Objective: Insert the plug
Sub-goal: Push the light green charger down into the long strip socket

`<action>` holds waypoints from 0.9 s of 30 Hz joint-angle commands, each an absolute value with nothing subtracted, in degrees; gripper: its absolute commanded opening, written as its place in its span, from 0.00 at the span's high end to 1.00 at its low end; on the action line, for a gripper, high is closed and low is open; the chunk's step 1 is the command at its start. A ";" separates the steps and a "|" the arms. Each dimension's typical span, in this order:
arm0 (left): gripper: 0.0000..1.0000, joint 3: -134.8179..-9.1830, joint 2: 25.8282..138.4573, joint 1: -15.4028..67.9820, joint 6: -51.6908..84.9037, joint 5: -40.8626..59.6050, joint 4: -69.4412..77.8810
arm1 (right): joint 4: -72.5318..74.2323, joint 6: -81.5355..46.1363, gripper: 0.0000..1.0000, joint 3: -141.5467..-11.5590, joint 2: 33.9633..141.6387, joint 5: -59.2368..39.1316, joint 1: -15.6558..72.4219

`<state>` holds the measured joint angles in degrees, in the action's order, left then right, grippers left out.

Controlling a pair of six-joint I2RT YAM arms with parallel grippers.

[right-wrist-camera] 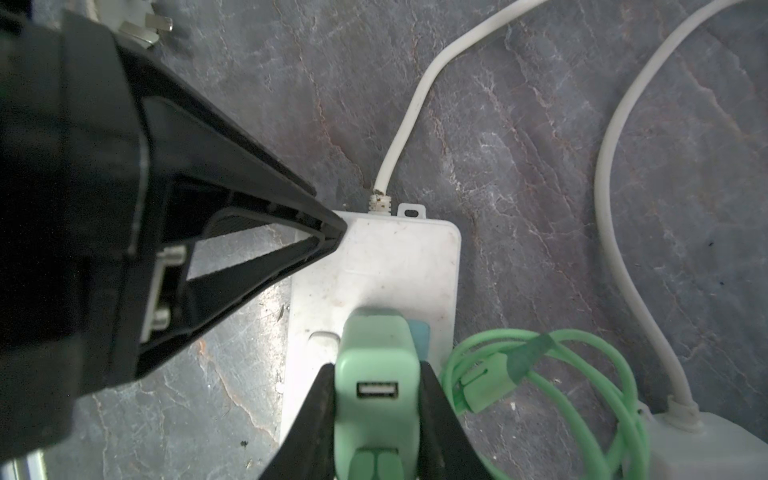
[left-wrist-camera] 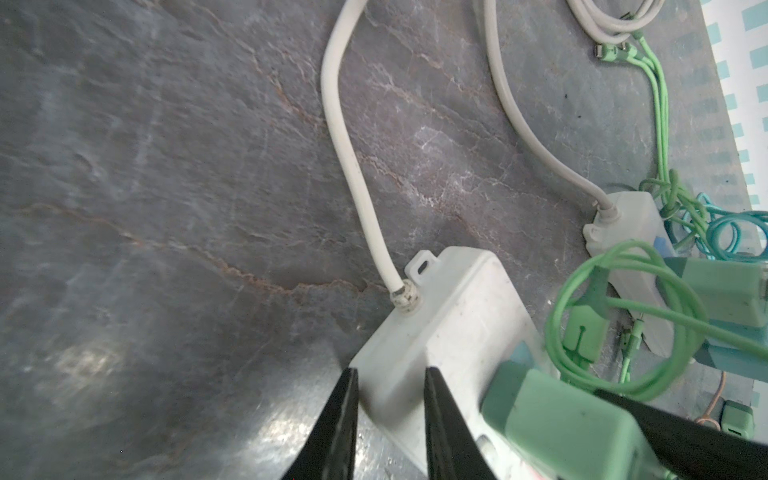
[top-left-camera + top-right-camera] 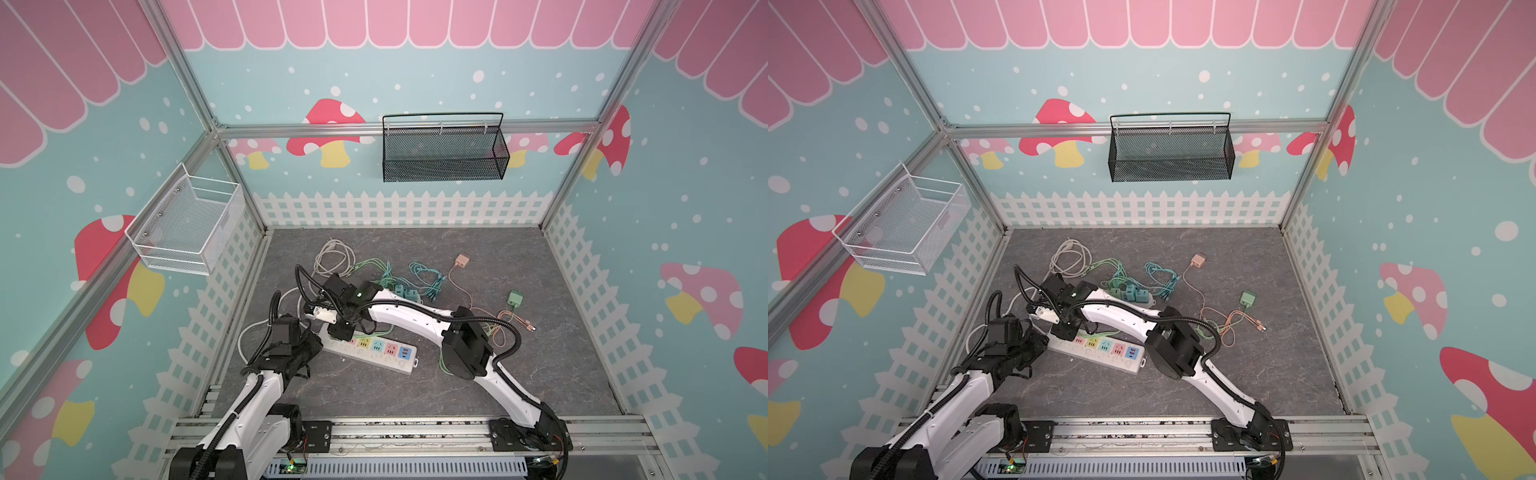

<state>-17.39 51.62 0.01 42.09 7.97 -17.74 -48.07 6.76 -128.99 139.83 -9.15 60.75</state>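
Note:
A white power strip (image 3: 374, 361) (image 3: 1100, 359) with coloured sockets lies at the front left of the floor. My right gripper (image 1: 376, 368) (image 3: 340, 332) is shut on a green plug (image 1: 376, 357) (image 2: 557, 419) with a USB port. It holds the plug upright over the cord end of the strip (image 1: 399, 257), beside a blue socket patch (image 1: 419, 336). The plug's prongs are hidden, so I cannot tell if they are seated. My left gripper (image 2: 390, 372) (image 1: 338, 228) is shut on the strip's end corner (image 2: 457, 316) by its cord.
A coiled green cable (image 1: 540, 374) lies against the strip. Behind it is a second white strip (image 3: 411, 297) with teal plugs. A white pronged plug (image 3: 324, 313), tangled cables (image 3: 424, 278), a pink adapter (image 3: 462, 260) and a green adapter (image 3: 515, 298) lie around. Two wire baskets (image 3: 187, 224) (image 3: 444, 149) hang on the walls.

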 commanded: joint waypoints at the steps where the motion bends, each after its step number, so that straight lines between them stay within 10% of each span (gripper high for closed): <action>1: 0.73 -16.79 51.28 -0.13 42.89 8.61 -18.74 | -48.90 5.73 0.89 -127.27 141.65 -9.55 60.49; 27: 0.73 -17.75 51.36 -0.14 42.90 8.77 -19.07 | -48.36 0.25 0.31 -124.24 132.43 -22.77 59.13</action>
